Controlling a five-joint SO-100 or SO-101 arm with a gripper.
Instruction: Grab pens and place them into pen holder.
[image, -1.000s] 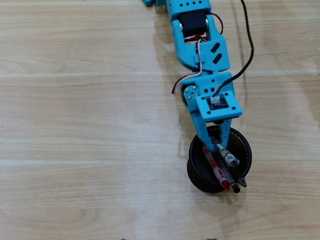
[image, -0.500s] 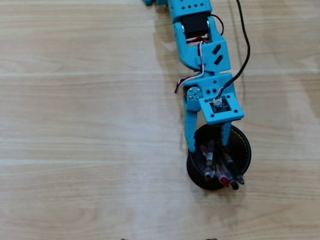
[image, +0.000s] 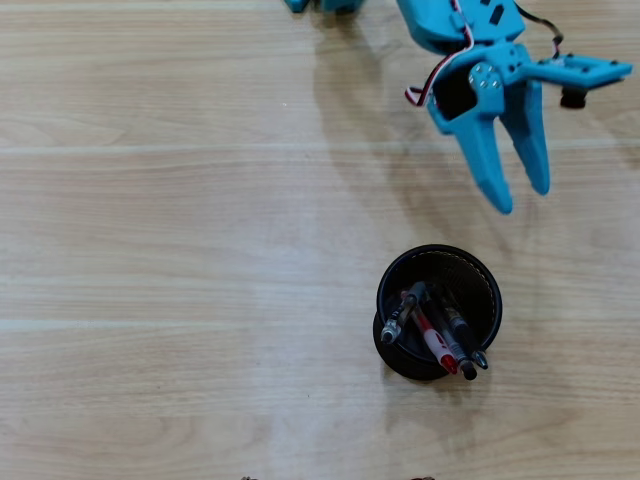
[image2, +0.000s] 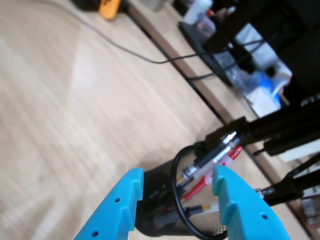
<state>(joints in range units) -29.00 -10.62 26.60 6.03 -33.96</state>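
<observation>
**Below the claw: holder loaded, claw empty**

On the counter (image: 150, 250), the pen holder (image: 485, 285) stands well apart from the claw (image: 522, 198), toward the overhead view's bottom edge. Pens (image: 432, 335) lean inside it. Claw fingers are spread, gripping nothing.

The blue arm reaches in from the top edge of the overhead view, its gripper (image: 525, 202) hanging above and to the right of the pen holder (image: 392, 282), clear of it. Its two tapered fingers (image: 487, 165) are spread apart with nothing between them; the wrist view shows the same gap (image2: 177, 186).
</observation>
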